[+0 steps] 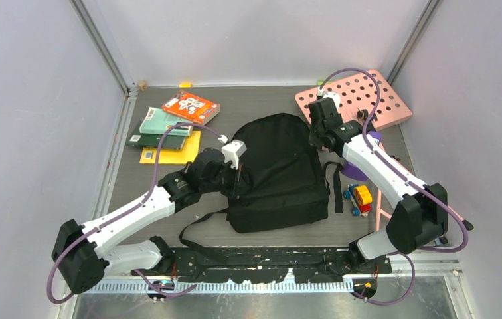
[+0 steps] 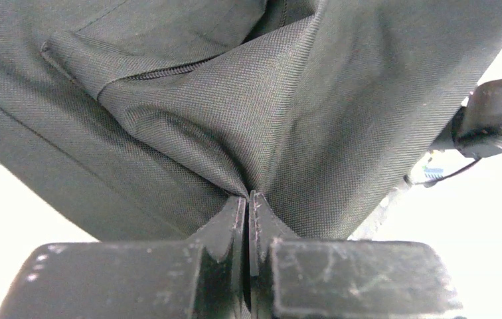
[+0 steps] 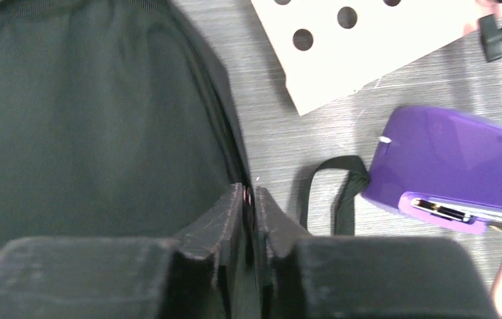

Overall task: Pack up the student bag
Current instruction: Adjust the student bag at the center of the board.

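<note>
Books (image 1: 172,126), far-left desk corner; pink board (image 1: 368,100), far-right. Student bag (image 1: 275,173): left gripper (image 2: 248,199) clamps its fabric, right gripper (image 3: 250,193) slightly open at rim.

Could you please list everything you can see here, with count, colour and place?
student bag: one, black, table centre
books: four, orange, teal, dark green, yellow, rear left
pegboard: one, pink, rear right
case: one, purple, right of bag
toy car: one, yellow-red, blue wheels, right of bag
table: one, grey
left gripper: one, black, shut on bag fabric
right gripper: one, black, slightly open at bag's right edge
</note>
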Robot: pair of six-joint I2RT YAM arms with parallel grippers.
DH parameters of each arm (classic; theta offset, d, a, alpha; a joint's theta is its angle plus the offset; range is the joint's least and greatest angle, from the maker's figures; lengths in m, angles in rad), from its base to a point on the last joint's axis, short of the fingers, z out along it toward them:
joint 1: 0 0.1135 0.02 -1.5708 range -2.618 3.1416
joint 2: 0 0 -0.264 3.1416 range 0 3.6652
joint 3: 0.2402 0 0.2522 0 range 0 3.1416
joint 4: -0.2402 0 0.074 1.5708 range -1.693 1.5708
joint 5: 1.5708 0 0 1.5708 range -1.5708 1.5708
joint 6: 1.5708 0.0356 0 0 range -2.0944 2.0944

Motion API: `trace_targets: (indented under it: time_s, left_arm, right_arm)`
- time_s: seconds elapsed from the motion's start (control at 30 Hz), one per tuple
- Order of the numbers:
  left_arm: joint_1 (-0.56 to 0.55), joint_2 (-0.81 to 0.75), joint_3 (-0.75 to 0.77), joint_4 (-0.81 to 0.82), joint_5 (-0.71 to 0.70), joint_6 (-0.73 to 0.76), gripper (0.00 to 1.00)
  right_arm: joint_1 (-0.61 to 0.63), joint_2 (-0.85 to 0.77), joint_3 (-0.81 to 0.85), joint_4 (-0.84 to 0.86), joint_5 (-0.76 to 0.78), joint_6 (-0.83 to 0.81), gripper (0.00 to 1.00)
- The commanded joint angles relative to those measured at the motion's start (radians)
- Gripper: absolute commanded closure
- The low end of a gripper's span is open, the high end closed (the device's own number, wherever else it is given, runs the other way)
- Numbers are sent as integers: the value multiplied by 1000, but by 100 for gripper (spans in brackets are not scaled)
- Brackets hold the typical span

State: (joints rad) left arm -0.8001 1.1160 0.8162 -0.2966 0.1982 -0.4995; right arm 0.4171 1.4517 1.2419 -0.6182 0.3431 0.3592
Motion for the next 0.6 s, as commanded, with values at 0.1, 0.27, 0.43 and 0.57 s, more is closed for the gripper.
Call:
trace_targets:
  time_s: [0.1,0.27,0.43,0.57]
  left_arm:
    - [-70,-78,41,-9,10,-64,93]
    - [-70,-57,146,-192,-175,-58,50]
    - [-68,-40,265,-320,-275,4,20]
    - [-19,-19,345,-374,-310,81,4]
  right_arm:
    - [-18,-29,0,60,108,25,61]
    - [-18,-106,-15,34,99,41,37]
    - [-18,-186,-52,-5,61,87,34]
    - [-19,-247,-92,-60,19,116,34]
